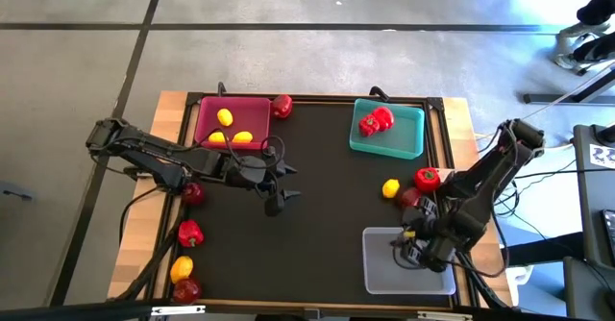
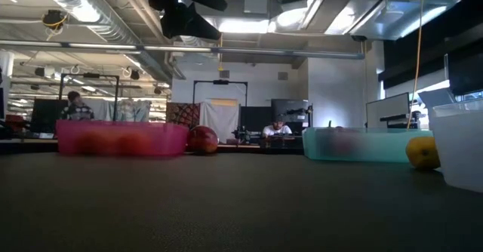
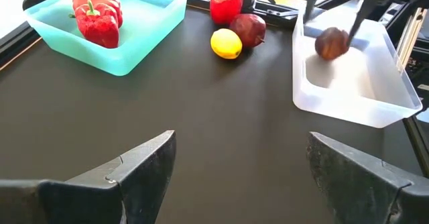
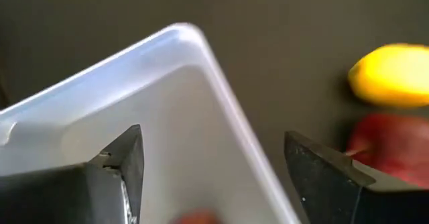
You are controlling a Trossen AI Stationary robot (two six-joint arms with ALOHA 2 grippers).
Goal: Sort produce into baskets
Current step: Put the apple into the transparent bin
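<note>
The clear basket (image 1: 384, 268) stands at the near right, and my right gripper (image 1: 411, 249) hangs over it, open. Between its fingers (image 4: 214, 157) show the basket's corner and part of an apple. The dark red apple (image 3: 332, 43) shows blurred as it drops into that basket, under the gripper. My left gripper (image 3: 241, 163) waits open above mid-table (image 1: 285, 182), with nothing between its fingers. The pink basket (image 1: 207, 119) at the far left holds yellow lemons (image 1: 231, 129). The teal basket (image 1: 408, 134) at the far right holds red peppers (image 3: 97, 16).
Between the teal and clear baskets lie a lemon (image 3: 226, 43), an apple (image 3: 249, 29) and a pepper (image 3: 226, 1). An apple (image 1: 282, 107) sits by the pink basket. Along the left edge lie an apple (image 1: 192, 193), a pepper (image 1: 190, 233), a lemon (image 1: 181, 268) and an apple (image 1: 186, 289).
</note>
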